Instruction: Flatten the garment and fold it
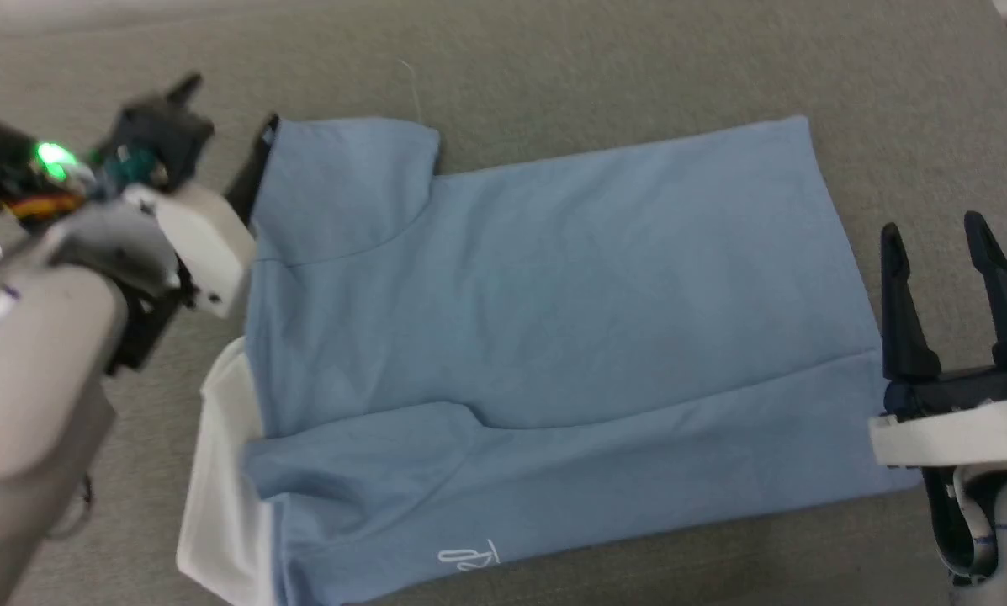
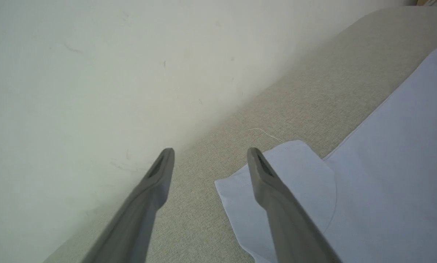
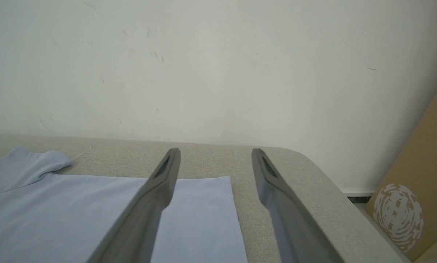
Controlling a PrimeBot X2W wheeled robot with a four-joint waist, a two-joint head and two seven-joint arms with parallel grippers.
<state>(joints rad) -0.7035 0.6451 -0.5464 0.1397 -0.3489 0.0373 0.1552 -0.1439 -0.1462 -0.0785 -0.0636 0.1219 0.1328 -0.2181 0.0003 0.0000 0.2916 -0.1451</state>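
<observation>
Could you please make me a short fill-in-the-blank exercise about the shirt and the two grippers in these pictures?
1. The garment lying on the grey surface is mainly light ____ in colour.
2. The small script mark near its edge is ____ in colour.
3. The left gripper and the right gripper hold nothing, and the jaws of both stand ____.

Missing words: blue; white; open

Angles a pale forearm (image 1: 32, 387) in from the lower left, left gripper (image 1: 228, 105) at the upper left, both dark fingers spread wide and slanted up-right. Holds the right gripper (image 1: 932, 225) at the lower right, fingers parted, pointing up the head view.
</observation>
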